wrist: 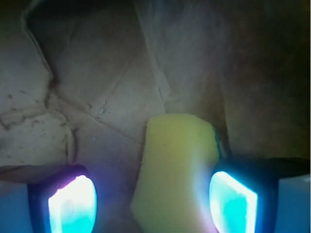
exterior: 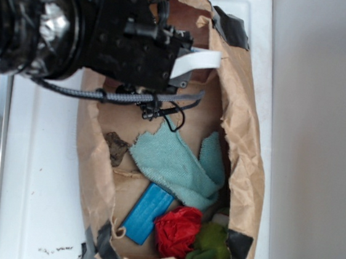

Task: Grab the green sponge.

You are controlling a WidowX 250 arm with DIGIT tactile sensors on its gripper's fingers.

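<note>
The green sponge (wrist: 177,160) lies on the brown paper floor in the wrist view, its yellow foam face up and a thin dark green layer along its right edge. My gripper (wrist: 153,201) is open and straddles it. The right finger (wrist: 232,201) sits close against the sponge's green edge, while the left finger (wrist: 73,206) stands well apart from it. In the exterior view the black arm (exterior: 133,39) hangs over the top end of the bag and hides the sponge.
A torn brown paper bag (exterior: 246,143) lies open on the white table (exterior: 38,171). Lower in the bag are a pale teal cloth (exterior: 175,164), a blue block (exterior: 145,213), a red fuzzy lump (exterior: 178,229) and a green fuzzy lump (exterior: 213,245).
</note>
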